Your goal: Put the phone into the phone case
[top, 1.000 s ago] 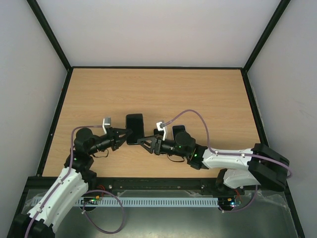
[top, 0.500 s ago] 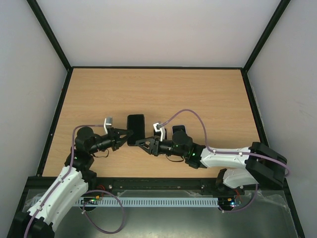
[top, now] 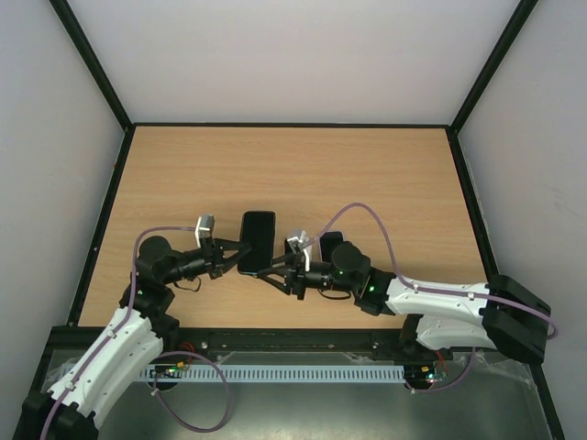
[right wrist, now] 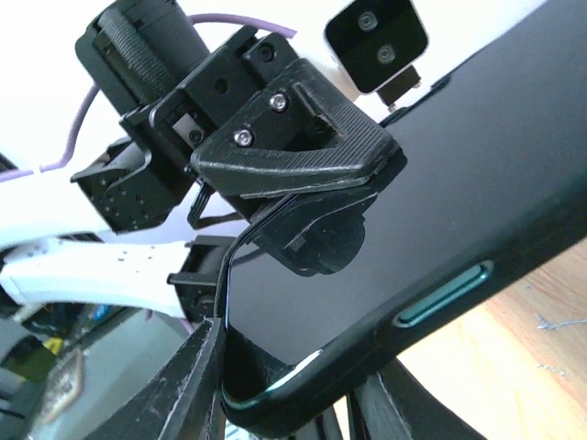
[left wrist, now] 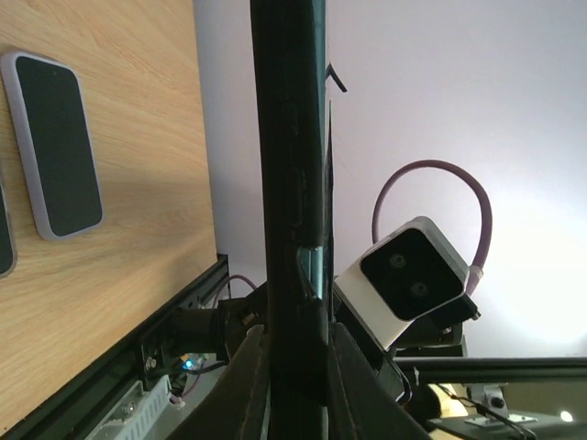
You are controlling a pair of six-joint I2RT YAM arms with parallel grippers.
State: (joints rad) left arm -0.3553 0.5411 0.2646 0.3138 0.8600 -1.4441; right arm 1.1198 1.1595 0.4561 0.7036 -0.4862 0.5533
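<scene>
Top external view: the right gripper [top: 275, 268] has been brought in and narrowed, and is now pinched on the near corner of the phone [top: 257, 240]. The phone is held between both arms, its left edge clamped by the left gripper [top: 237, 255]. Pressing it into the dark case [right wrist: 440, 302] is judged underway.

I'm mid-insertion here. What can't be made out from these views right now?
- Top view: dark item on the table, mostly under the right arm; phone or case unclear.
- Left wrist view: held black case seen edge-on, face hidden; a flat item at the left edge is cut off.
- Right wrist view: left gripper covers part of the case's long edge, far end out of frame; full seating unclear.
</scene>
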